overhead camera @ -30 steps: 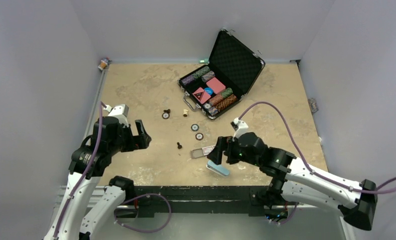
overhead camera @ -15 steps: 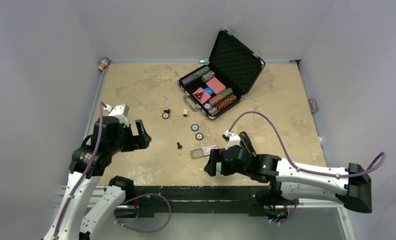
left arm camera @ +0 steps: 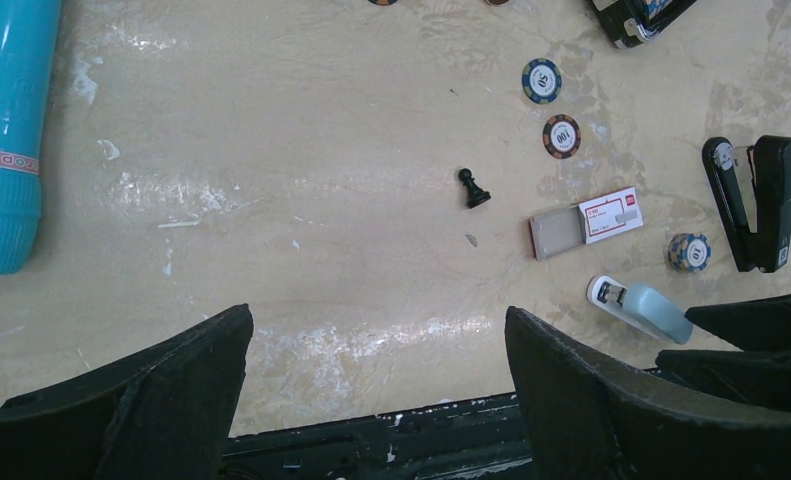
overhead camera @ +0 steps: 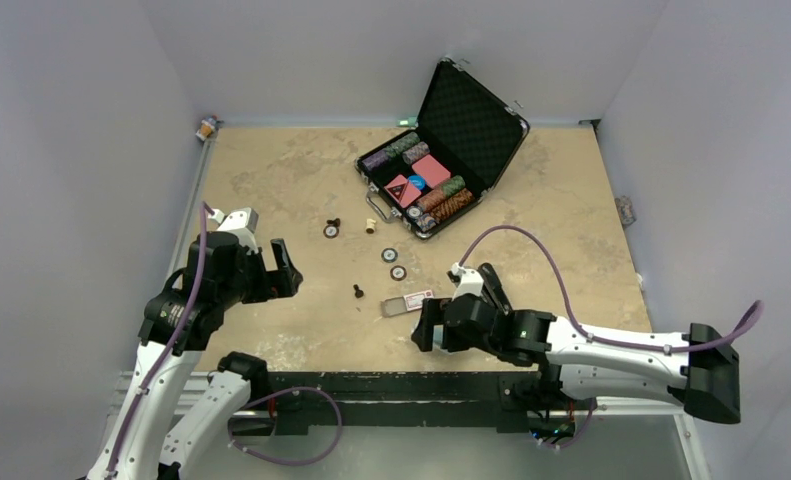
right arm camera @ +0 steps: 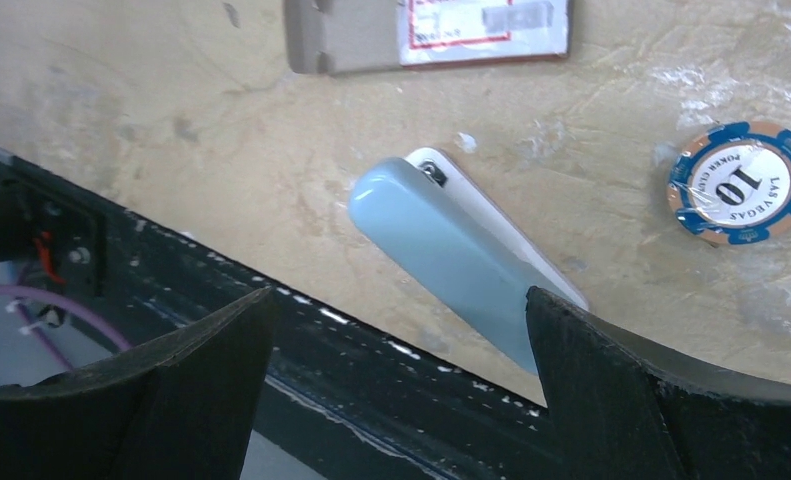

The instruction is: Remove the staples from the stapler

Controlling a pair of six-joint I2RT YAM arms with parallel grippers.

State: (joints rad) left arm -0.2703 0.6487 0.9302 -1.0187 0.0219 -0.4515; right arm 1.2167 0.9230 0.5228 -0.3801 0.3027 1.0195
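A bright blue tube (left arm camera: 11, 130) lies on the desk (left arm camera: 271, 150) at the far left of the left wrist view, running down from the upper left corner. Below it the left fingers (left arm camera: 131, 400) fill the lower edge of the frame. They are spread wide with nothing between them, above bare desk.

Near the middle of that frame sits a small black pawn (left arm camera: 474, 188). Above and right of it two poker chips (left arm camera: 561, 135) lie flat, one marked 50 and one marked 100, near each other but apart. In the top view an open black chip case (overhead camera: 476, 120) stands at upper centre-right, with rows of chips inside.

Just right of the pawn lies a small box (left arm camera: 586, 220), its red-and-white sleeve slid partly off a grey tray. Below and right of the box a pale teal stapler (left arm camera: 651, 312) lies slanted near the desk's front edge.

In the right wrist view the right fingers (right arm camera: 621, 400) stand wide apart, one on each side of this teal stapler. Its lower-right end is hidden behind the finger at the right of the frame, so contact there cannot be told. A chip marked 10 (right arm camera: 741, 185) lies flat to the right of the stapler.

Another stapler (left arm camera: 756, 200) lies at the right edge of the left wrist view, above and right of that chip and apart from it. It shows as two long black parts side by side, the slimmer one with a silvery mark near its upper end. In the top view the right arm partly covers it.
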